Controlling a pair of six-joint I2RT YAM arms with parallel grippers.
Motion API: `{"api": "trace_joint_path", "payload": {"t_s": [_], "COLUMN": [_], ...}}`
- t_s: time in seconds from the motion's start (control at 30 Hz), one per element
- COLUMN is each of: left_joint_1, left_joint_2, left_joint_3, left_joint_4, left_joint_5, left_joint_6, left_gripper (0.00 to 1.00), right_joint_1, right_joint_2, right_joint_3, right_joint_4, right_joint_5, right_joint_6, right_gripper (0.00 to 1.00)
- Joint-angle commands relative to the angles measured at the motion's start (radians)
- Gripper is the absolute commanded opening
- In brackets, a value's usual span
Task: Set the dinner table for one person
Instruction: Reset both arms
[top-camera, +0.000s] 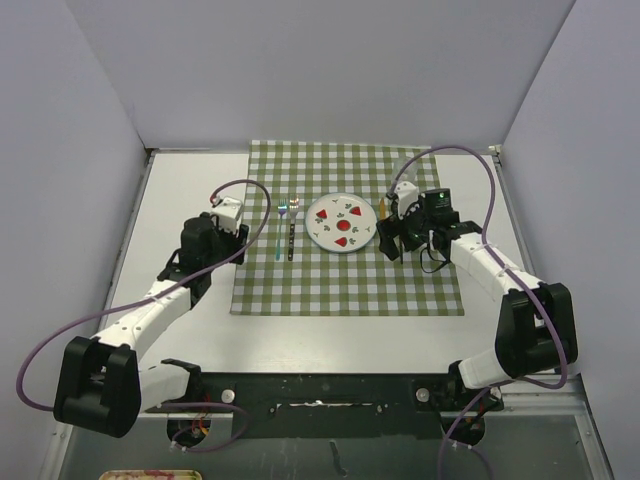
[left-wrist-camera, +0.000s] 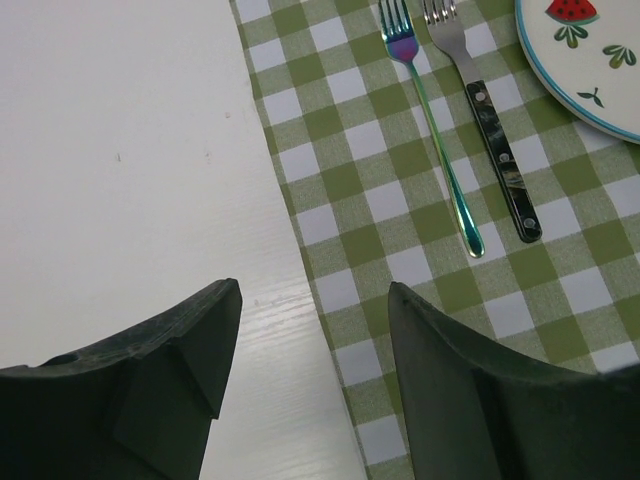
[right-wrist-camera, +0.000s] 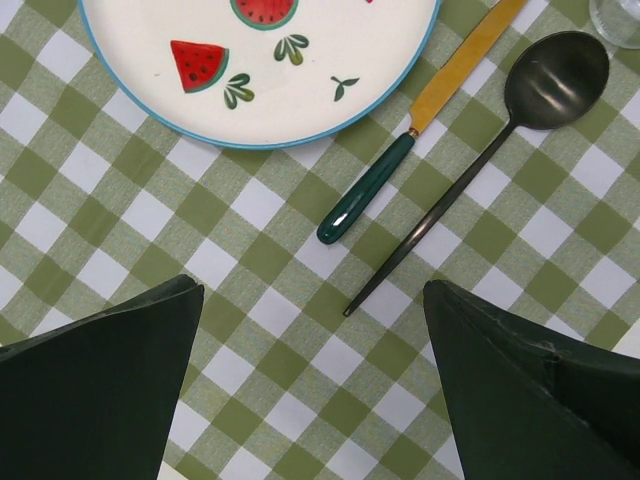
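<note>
The white dinner table carries a green-and-white checked cloth. On the cloth lies a watermelon-patterned plate. Left of the plate are an iridescent fork and a black-handled fork. Right of it are a gold knife with a green handle and a black spoon. My left gripper is open and empty over the cloth's left edge, near the forks' handles. My right gripper is open and empty above the cloth, just short of the knife and spoon handles.
A clear glass stands beyond the spoon, and its base shows at the corner of the right wrist view. Bare white tabletop lies left of the cloth. Grey walls enclose the table on three sides.
</note>
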Motion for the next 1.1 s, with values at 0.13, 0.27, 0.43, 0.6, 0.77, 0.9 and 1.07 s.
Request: {"api": "trace_joint_path", "payload": {"t_s": [0.13,0.27,0.43,0.6,0.77,0.9,1.07], "left_joint_1": [-0.011,-0.023,-0.030,-0.032,-0.034,-0.042,-0.061], "left_joint_2": [0.016,0.022,0.012,0.013,0.017,0.019,0.042], "left_joint_3": [0.023,0.011,-0.007,-0.021,-0.020,0.011,0.058], "left_joint_4": [0.095,0.108,0.136,0.151,0.154,0.140,0.138], "left_joint_5": [-0.076,-0.077,-0.112,-0.135,-0.132,-0.128,-0.120], "left_joint_6": [0.001,0.004,0.004,0.000,0.001,0.006,0.018], "left_gripper": [0.60,0.60,0.60,0.60,0.60,0.60,0.60], "right_joint_1": [0.002,0.002,0.002,-0.001,-0.002,0.002,0.018], "right_joint_2": [-0.041,-0.043,-0.052,-0.060,-0.066,-0.053,-0.047], "right_joint_3": [0.023,0.018,0.000,-0.004,-0.009,0.001,0.006], "right_joint_4": [0.090,0.101,0.119,0.126,0.130,0.124,0.121], "right_joint_5": [0.093,0.102,0.108,0.130,0.117,0.119,0.126], "right_joint_6": [0.018,0.027,0.031,0.045,0.043,0.042,0.041], "right_gripper": [0.98,0.98,0.98,0.98,0.98,0.98,0.98]}}
